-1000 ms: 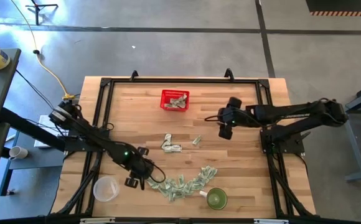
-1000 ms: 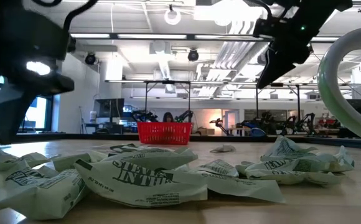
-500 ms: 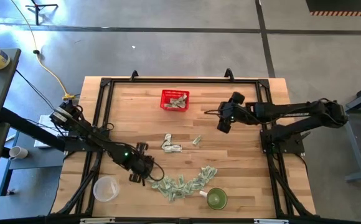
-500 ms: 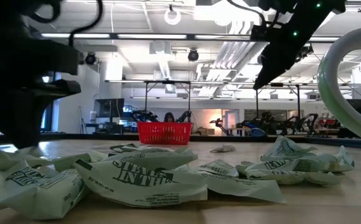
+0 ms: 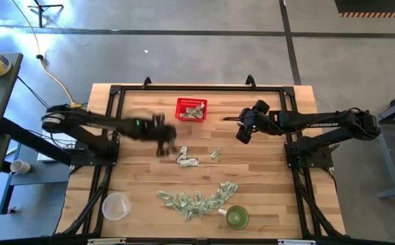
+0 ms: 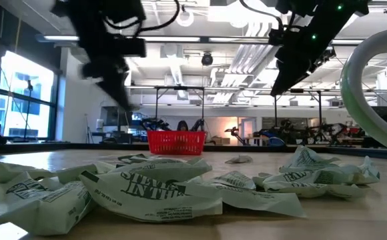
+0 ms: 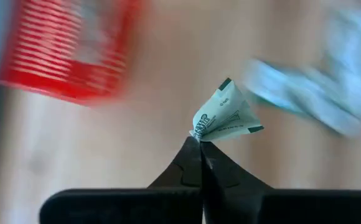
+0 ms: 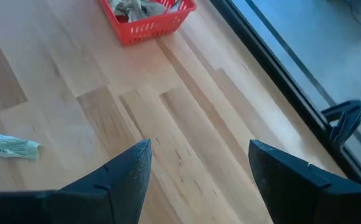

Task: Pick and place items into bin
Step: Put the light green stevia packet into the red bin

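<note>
- Blurring smears the left gripper (image 5: 165, 145) in the high view; the wrist view is clearer, with its jaws pressed together on a crumpled green-and-white paper piece (image 7: 225, 120).
- Held piece sticks out past the fingertips, its wide end away from them; long axis hard to judge.
- Red basket (image 5: 191, 109) sits near the table's (image 5: 265, 177) far edge, long side parallel to that edge, a few pieces inside; partly blurred in the left wrist view.
- Most remaining pieces (image 5: 197, 200) lie in a curved strip near the front edge, beside a green cup (image 5: 237, 218).
- Right gripper (image 5: 243, 134) hovers right of the basket, jaws spread, empty.
</note>
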`<move>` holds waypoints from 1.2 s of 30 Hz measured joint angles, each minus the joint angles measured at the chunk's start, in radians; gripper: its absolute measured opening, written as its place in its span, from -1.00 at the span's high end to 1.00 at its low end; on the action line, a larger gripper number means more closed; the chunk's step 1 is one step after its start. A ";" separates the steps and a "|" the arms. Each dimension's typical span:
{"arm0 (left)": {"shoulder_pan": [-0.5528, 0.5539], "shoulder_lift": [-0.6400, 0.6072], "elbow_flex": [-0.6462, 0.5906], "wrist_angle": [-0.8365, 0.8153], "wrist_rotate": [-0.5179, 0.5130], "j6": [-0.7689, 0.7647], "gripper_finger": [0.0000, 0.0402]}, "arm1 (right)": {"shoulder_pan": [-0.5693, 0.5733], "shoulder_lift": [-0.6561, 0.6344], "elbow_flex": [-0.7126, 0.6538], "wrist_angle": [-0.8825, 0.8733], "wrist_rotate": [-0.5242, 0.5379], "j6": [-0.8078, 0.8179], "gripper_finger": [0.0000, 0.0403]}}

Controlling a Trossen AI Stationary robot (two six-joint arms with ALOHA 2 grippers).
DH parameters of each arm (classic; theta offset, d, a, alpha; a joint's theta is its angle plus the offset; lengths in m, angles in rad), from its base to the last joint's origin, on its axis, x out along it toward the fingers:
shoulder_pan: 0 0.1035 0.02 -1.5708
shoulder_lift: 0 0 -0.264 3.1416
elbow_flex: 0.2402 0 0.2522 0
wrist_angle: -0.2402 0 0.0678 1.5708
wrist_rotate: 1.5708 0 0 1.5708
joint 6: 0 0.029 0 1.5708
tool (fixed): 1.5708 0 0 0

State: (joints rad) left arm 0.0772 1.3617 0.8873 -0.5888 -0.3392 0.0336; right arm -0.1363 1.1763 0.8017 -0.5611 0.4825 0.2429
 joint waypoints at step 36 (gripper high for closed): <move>0.247 0.115 0.352 -0.172 0.529 -0.094 0.02 | 0.152 0.092 0.001 -0.051 -0.579 -0.137 -0.29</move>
State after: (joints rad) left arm 0.3241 1.4767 1.2391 -0.7608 0.1900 -0.0604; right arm 0.0162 1.2687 0.8028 -0.6126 -0.0960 0.1056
